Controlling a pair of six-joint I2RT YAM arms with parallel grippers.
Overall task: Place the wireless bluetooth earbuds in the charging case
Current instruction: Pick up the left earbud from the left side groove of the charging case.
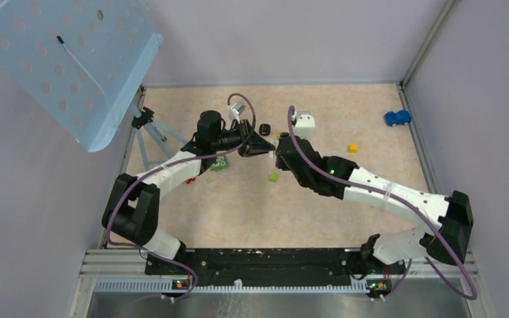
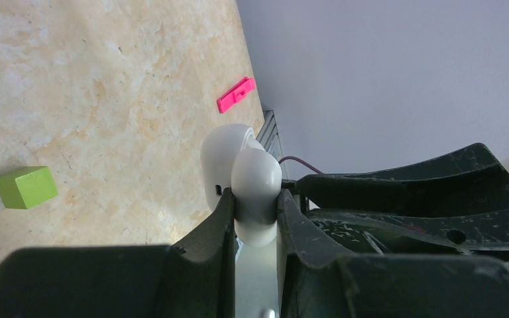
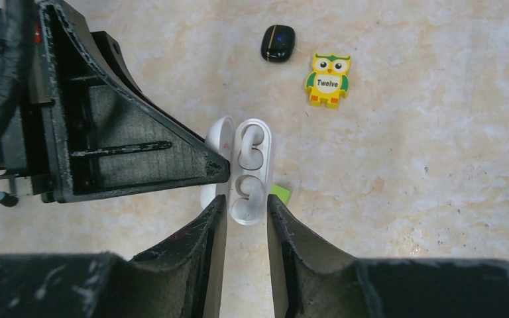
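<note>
The white case point(image 3: 252, 172) is open and held up over the tabletop point(image 3: 404, 165), near the middle of the right wrist view. Its lid leans back to the left. The two round cups inside face the camera and show white.

The left hand point(image 2: 254, 202) has the case pinched tight between its two fingers. In the left wrist view the white shell fills the narrow gap, with a dark finger pressed on each side.

The right hand point(image 3: 245, 202) comes up from the bottom of its own view. Its fingers are nearly closed, one on each side of the lower end of the case. They look very close to the shell, but I cannot tell if they are squeezing it.

A green cube point(image 2: 25, 187) sits on the tabletop at the left of the left wrist view. A small pink piece point(image 2: 236, 95) lies higher up, near the wall. In the right wrist view a yellow owl tile point(image 3: 328, 79) lies above the case. Just to its left is a small black oval thing point(image 3: 278, 43) with a gold stripe.

In the top view a blue toy car point(image 1: 397, 118) sits at the upper right, and a yellow cube point(image 1: 352, 148) lies below it to the left.
</note>
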